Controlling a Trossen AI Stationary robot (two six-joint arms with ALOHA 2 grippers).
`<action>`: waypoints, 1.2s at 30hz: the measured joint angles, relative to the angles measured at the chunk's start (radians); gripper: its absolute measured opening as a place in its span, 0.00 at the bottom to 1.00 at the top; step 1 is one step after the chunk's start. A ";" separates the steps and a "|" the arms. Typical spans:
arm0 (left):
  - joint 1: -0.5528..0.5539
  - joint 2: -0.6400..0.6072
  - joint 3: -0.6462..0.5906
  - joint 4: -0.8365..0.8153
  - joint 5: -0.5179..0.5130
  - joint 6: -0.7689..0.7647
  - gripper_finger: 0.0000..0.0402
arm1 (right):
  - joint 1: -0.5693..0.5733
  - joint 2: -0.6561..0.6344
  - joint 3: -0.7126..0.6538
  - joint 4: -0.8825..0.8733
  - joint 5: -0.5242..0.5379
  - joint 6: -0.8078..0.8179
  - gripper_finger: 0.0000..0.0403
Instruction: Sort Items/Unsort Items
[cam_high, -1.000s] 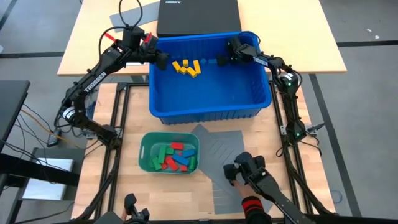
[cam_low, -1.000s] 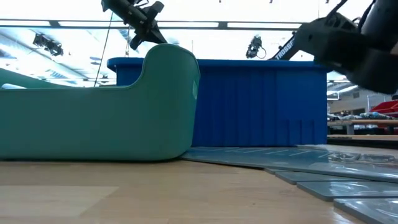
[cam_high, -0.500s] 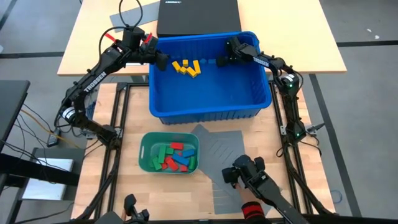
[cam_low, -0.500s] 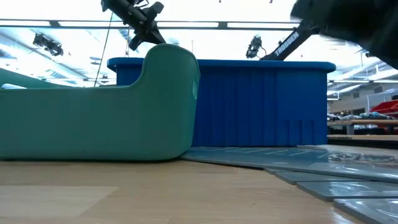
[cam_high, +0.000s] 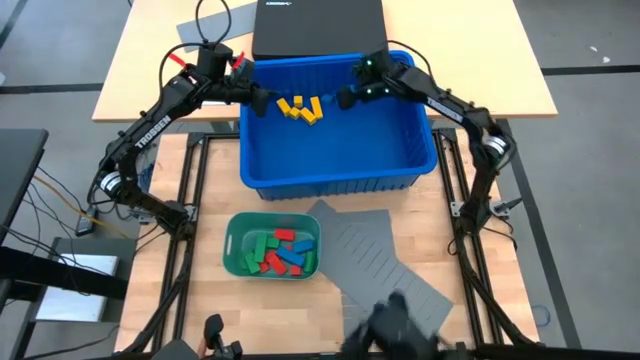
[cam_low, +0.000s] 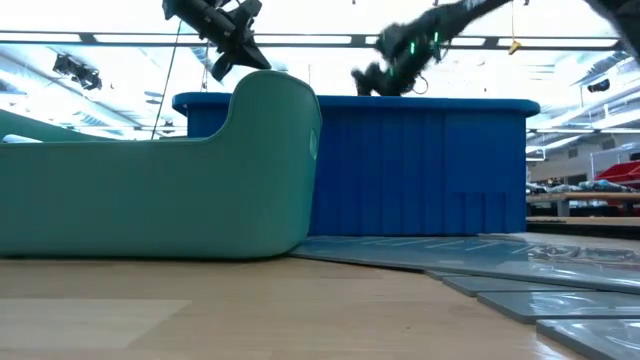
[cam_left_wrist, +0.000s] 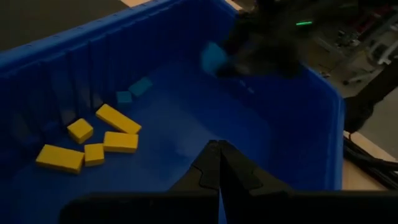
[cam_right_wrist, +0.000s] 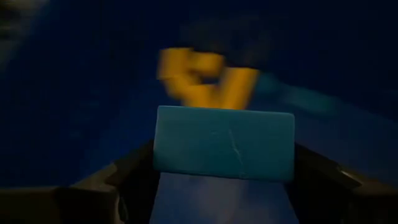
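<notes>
1. Right gripper (cam_high: 345, 97) hangs over the far side of the blue bin (cam_high: 420, 165), its fingers spread wide around a blue block (cam_right_wrist: 224, 152) clamped between them.
2. Left gripper (cam_high: 262, 100), fingers pressed together and empty, sits at the bin's far left rim.
3. Teal tray (cam_high: 232, 245) holds mixed blocks (cam_high: 280, 252).
4. Yellow blocks (cam_high: 300, 107) lie between the grippers.

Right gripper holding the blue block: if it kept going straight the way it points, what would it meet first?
Probably the yellow blocks straight beyond the blue block in the right gripper; depth is unclear, so the bin floor might come first.
</notes>
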 joint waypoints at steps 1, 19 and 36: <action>0.000 0.000 0.000 0.000 0.004 0.000 0.01 | 0.032 -0.028 0.000 -0.005 -0.032 0.019 0.70; -0.001 0.000 0.000 -0.036 0.000 0.048 0.01 | 0.729 -0.118 0.000 -0.089 -0.063 0.554 0.70; -0.006 0.000 0.000 -0.051 0.006 0.079 0.01 | 0.810 -0.011 0.000 0.072 -0.123 0.650 0.84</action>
